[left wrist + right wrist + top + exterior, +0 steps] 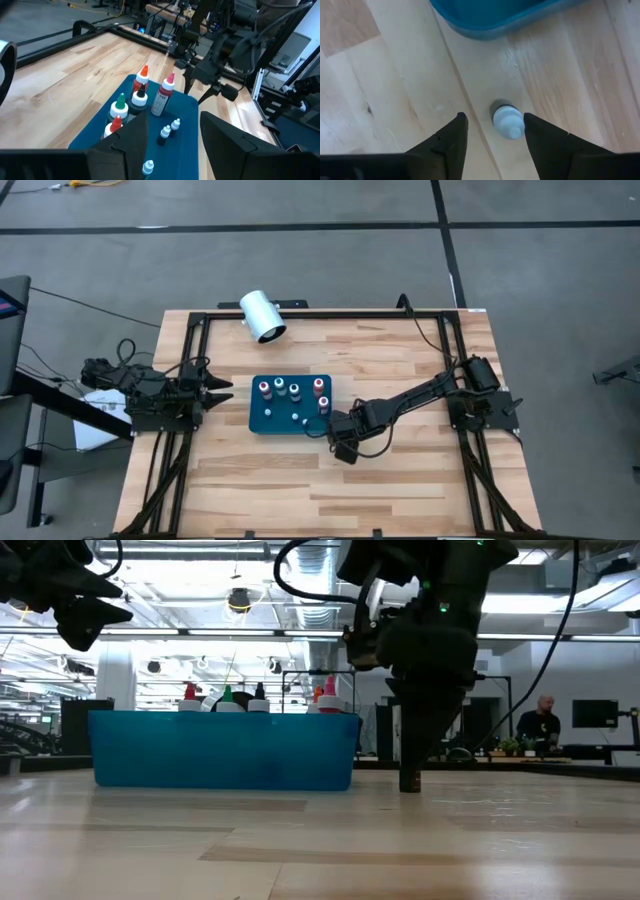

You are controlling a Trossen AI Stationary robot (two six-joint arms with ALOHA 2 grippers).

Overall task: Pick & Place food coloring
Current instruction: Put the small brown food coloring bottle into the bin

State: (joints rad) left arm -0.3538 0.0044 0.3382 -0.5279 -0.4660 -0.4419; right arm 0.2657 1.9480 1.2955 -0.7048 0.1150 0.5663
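Jaws of the right gripper [492,135] stand open around a tiny whitish bottle [508,121].

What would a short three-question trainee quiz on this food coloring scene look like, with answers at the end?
1. True or false: the small white bottle between the right gripper fingers stands inside the teal tray.
2. Which arm waits at the table's edge, away from the tray? A. left B. right
3. Fill in: the large white cylinder lies on its ____.

Key: 1. false, it stands on the bare table beside the tray; 2. A, the left gripper; 3. side.
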